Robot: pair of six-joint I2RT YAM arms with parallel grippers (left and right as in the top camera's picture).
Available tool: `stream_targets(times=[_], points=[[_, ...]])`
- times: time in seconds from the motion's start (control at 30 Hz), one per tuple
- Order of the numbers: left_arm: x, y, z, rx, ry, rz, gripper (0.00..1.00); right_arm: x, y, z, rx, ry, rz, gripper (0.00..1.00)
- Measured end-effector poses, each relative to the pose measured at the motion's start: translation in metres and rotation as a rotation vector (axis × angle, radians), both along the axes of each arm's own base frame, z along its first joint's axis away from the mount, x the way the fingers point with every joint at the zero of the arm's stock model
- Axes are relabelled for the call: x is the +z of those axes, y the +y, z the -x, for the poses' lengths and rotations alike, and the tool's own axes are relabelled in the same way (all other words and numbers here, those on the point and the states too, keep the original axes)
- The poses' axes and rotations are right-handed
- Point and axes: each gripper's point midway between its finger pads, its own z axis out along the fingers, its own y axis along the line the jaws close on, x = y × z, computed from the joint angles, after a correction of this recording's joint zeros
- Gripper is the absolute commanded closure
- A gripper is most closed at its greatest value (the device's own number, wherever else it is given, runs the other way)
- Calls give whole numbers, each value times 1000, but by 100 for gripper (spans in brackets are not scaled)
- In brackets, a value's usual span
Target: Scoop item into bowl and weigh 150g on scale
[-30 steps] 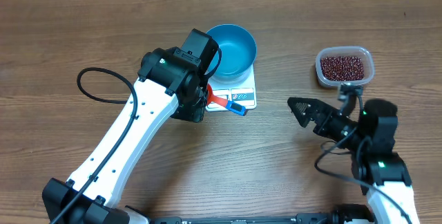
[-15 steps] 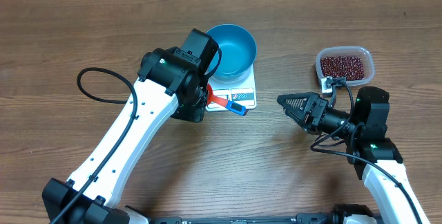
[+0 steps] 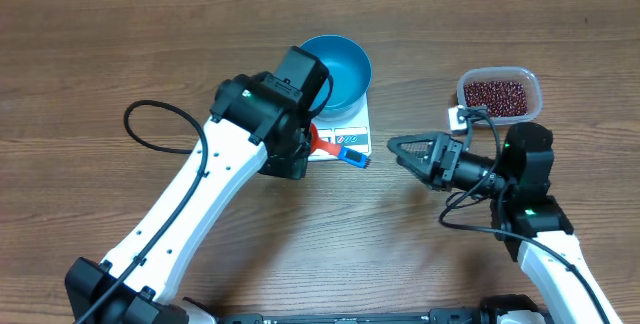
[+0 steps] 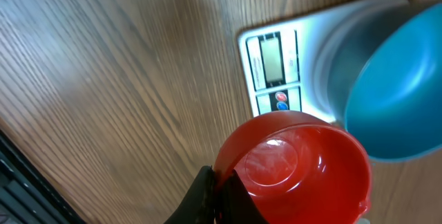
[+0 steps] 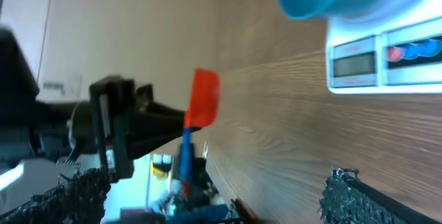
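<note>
Beans, small and dark red-brown, lie in a clear plastic tub on the right of the wooden table, well apart from the blue bowl. The bowl stands on the white scale and looks empty, so no weighing has begun and all scooping appears left to do. The left gripper is clamped on an empty orange-red scoop, held over the scale's display end just beside the bowl. The right gripper, fingers spread wide and holding nothing, points toward the scale, near the tub.
</note>
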Motion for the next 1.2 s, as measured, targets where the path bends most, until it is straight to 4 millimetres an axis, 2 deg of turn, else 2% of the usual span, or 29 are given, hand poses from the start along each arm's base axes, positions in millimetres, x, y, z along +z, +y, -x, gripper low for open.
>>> stream_targets(times=[0.1, 0.27, 0.8, 1.2], points=[[1, -9, -1, -11, -17, 15, 96, 8, 12, 4, 42, -51, -5, 0], [3, -18, -2, -26, -38, 32, 96, 9, 21, 9, 70, -63, -4, 0], [7, -54, 7, -36, -71, 88, 96, 9, 22, 8, 63, -66, 1, 0], [7, -57, 6, -26, -76, 97, 96, 9, 22, 8, 63, -65, 1, 1]])
